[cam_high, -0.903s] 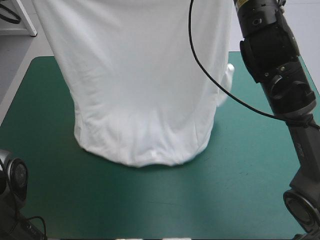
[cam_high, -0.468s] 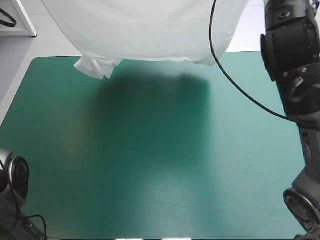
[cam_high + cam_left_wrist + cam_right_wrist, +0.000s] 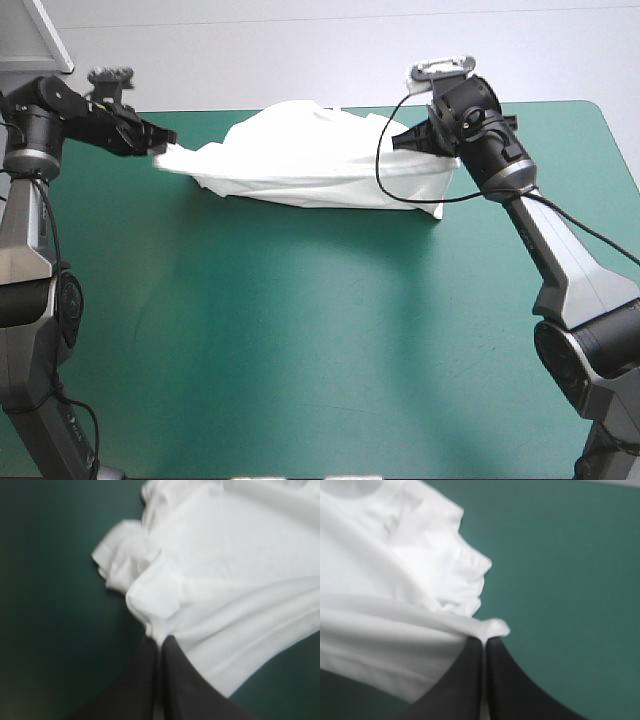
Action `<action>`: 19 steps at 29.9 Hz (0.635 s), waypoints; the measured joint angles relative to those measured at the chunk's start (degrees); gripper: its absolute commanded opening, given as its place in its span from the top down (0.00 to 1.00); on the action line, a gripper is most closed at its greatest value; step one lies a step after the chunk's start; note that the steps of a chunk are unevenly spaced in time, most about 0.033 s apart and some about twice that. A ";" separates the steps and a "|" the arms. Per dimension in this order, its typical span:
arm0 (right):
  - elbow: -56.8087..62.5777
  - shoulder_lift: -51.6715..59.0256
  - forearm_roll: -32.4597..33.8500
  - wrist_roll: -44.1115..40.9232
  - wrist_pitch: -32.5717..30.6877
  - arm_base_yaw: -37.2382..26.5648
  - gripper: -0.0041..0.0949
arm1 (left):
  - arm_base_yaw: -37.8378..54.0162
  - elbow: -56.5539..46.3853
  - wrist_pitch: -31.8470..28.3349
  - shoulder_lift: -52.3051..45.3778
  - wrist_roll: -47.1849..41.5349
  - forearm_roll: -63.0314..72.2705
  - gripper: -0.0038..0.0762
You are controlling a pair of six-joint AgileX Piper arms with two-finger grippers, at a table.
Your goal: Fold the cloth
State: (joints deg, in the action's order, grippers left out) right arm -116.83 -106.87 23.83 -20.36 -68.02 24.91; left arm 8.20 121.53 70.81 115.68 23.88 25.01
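The T-shirt point(image 3: 320, 165) lies across the far part of the desk point(image 3: 330, 340), close to its far edge. It is drawn into a long, crumpled band between the two arms. Its middle humps up toward the far edge. Its near edge casts a shadow on the teal-green cover, so it is unclear how much of the cloth rests on the cover and how much hangs just above.

The left gripper point(image 3: 160, 641) holds the band's left end. In its wrist view the black fingers meet in one pointed arch, clamped on a pinch of white cloth. Just ahead of the tips sits a small folded flap, and beyond that a rumpled lump. Whether these are sleeve or hem cannot be told. The rest of the T-shirt spreads away and is cut off at the edge of that view.

The right gripper point(image 3: 484, 639) holds the other end. Its fingers are likewise pressed together, with a small tuft of cloth showing at the tips. A taut fold runs off to one side, and a crumpled bunch lies ahead on the cover. The cloth here is soft-edged and runs out of view.

From above, the right fingers can be seen between the wrist and the cloth. The left fingertips are dark against the arm and hard to make out.
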 measured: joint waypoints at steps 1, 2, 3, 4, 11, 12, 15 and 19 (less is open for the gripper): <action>3.49 0.89 -1.04 -0.08 0.28 0.16 0.98 | -0.05 -3.52 -0.20 -0.60 0.44 0.00 0.96; 6.01 1.67 -1.72 -0.16 0.49 0.32 0.98 | -0.12 -7.29 -0.55 -1.35 0.77 0.00 0.96; 9.37 2.84 -2.25 -0.27 1.00 0.65 0.98 | -0.12 -10.39 -0.97 -2.64 1.18 0.00 0.96; 12.96 4.23 -2.78 -0.51 1.64 1.14 0.98 | -0.12 -15.12 -1.80 -4.37 1.67 -0.11 0.96; 36.81 17.08 -3.30 -3.95 5.77 8.01 0.98 | -0.12 -39.41 -6.53 -24.10 2.55 -1.87 0.96; 39.67 19.20 -3.46 -4.46 5.69 9.23 0.98 | -0.12 -42.49 -6.60 -27.40 2.55 -2.58 0.96; 46.70 24.69 -3.71 -5.21 3.65 12.81 0.98 | -0.12 -50.06 -6.13 -36.27 2.04 -5.17 0.96; 52.93 29.46 -4.15 -5.30 -1.19 16.28 0.98 | -0.12 -57.42 -2.61 -44.08 0.63 -8.33 0.96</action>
State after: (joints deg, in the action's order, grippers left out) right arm -63.91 -77.42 19.68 -25.66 -69.21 41.19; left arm 8.08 64.11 68.20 71.59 24.51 16.69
